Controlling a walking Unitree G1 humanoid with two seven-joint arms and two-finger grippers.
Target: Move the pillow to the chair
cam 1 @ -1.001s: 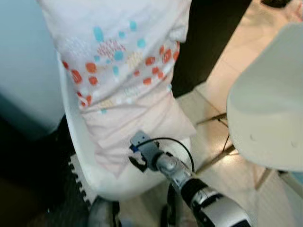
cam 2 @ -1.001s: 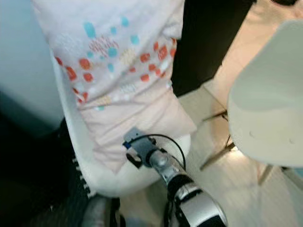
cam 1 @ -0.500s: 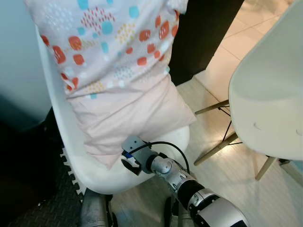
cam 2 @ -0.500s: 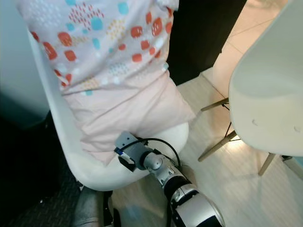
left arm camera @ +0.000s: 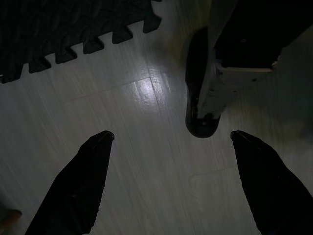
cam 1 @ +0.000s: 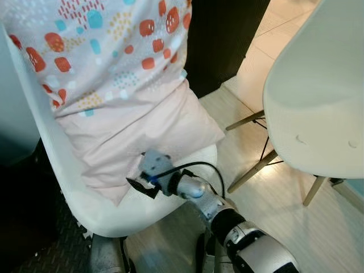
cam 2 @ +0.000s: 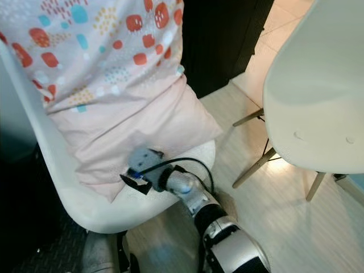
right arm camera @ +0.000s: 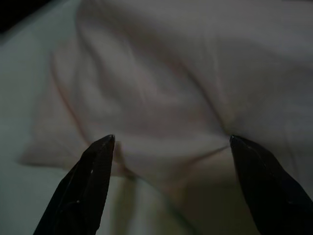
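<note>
On the left, the soft pale-pink pillow with orange and teal dots [cam 1: 119,85] is seen propped in the white moulded shell chair [cam 1: 74,199], its upper part leaning on the chair back and its plain lower edge lying on the seat. Since a second ago the head camera has tipped and shifted, so the whole scene sits differently; against the pillow itself, the right gripper [right arm camera: 168,147] has only turned and shifted a little at the pillow's lower edge. Its two black fingers [right arm camera: 93,181] are spread wide, with the folded pink cloth lying between them and nothing yet pinched. This is judged to be the approach to a grasp; the pillow is not yet lifted. The left gripper [left arm camera: 171,142] hangs idle over the pale wood-look floor [left arm camera: 142,161], its jaws also spread, near a dark interlocking foam mat [left arm camera: 63,24]. Further right, a dark wall panel [cam 1: 222,40] stands behind, and a second white shell chair with wooden legs [cam 1: 318,102] is found close by across a small gap of floor, probably the destination. The seat's raised front rim may hinder the fingers closing under the cloth.
</note>
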